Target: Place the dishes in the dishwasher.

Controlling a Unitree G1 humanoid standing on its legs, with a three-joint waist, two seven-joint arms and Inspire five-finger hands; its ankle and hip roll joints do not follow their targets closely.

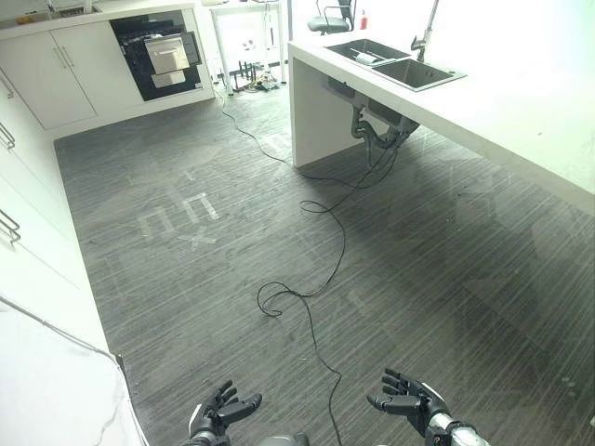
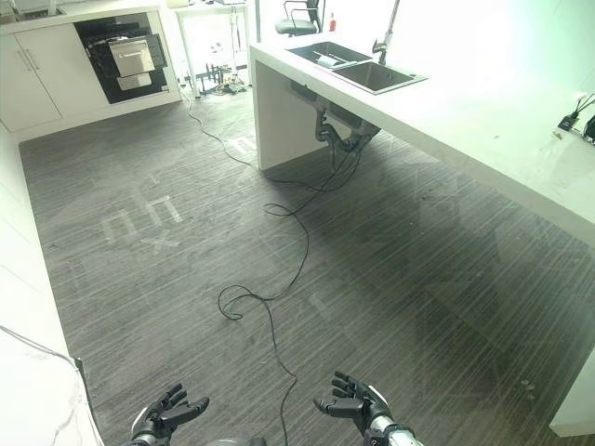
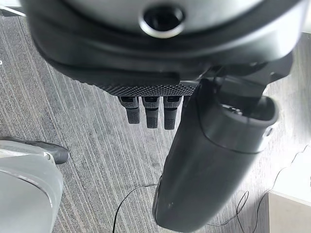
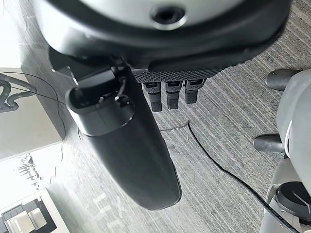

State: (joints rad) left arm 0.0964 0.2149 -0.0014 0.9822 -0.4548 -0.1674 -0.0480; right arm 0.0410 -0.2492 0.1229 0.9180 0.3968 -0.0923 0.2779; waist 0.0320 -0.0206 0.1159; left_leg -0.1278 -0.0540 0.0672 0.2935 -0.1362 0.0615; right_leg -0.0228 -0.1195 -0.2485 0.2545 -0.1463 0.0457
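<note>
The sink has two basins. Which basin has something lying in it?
The far basin of the dark double sink, away from the tap: a pale item lies inside it, too small to identify. The near basin looks bare.

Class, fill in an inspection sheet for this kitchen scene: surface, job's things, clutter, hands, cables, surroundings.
Surface: white counter with a double sink, one item inside, too small to identify.
Job's things: dishwasher in the far cabinets, drawer pulled out; dishes not seen.
Clutter: small dark items on the counter's near end.
Hands: left hand and right hand low over the floor, fingers relaxed, holding nothing.
Cables: black cable across the grey floor.
Surroundings: office chair beyond the counter.
</note>
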